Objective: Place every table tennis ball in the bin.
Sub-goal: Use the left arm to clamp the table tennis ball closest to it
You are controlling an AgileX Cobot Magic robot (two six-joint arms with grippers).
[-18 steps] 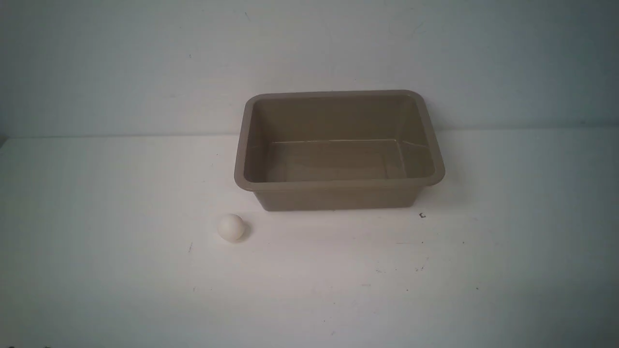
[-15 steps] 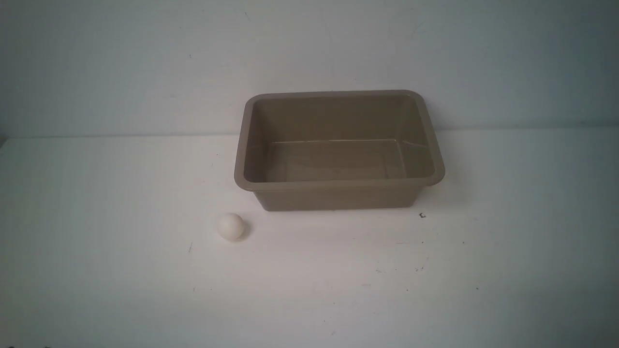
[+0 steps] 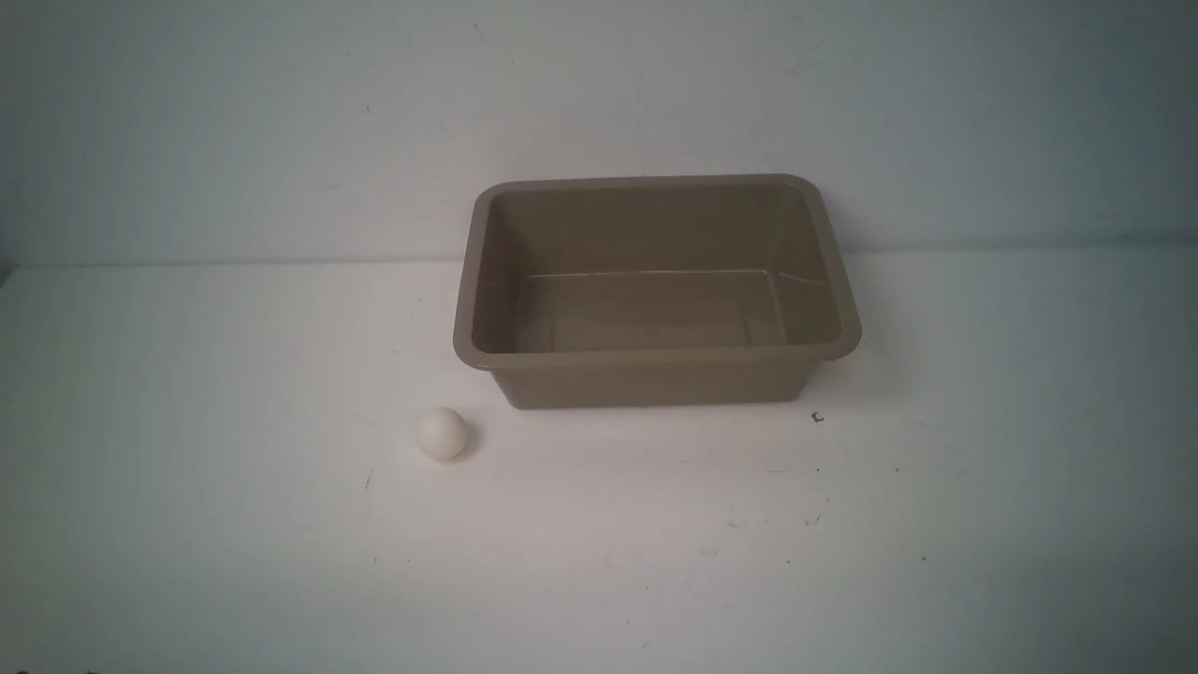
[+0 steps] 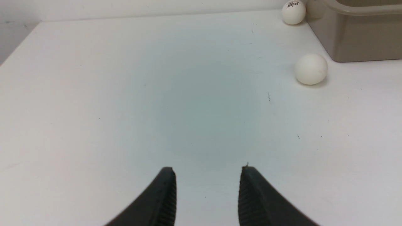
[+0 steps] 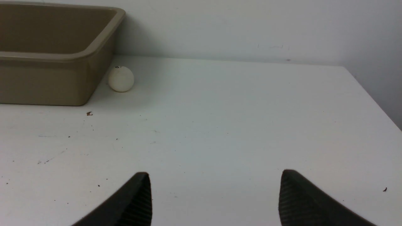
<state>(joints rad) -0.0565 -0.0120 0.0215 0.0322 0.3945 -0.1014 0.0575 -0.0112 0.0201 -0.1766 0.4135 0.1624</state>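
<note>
The tan-brown bin (image 3: 655, 357) stands at the back middle of the white table, and I see nothing inside it. One white table tennis ball (image 3: 442, 433) lies just off the bin's front left corner. The left wrist view shows that ball (image 4: 311, 69), a second ball with a dark logo (image 4: 293, 12) against the bin's (image 4: 361, 34) side, and my left gripper (image 4: 207, 171) far short of both, open and empty. In the right wrist view a third ball (image 5: 121, 78) rests beside the bin's (image 5: 47, 81) wall. My right gripper (image 5: 215, 175) is wide open over bare table.
A pale wall (image 3: 599, 112) rises right behind the bin. The table's left edge (image 4: 19, 40) and right edge (image 5: 370, 94) show in the wrist views. A small dark speck (image 3: 817, 417) lies by the bin's front right corner. Neither arm appears in the front view.
The ball off the bin's front left corner has rolled slightly left and away from me. The bin has not moved.
</note>
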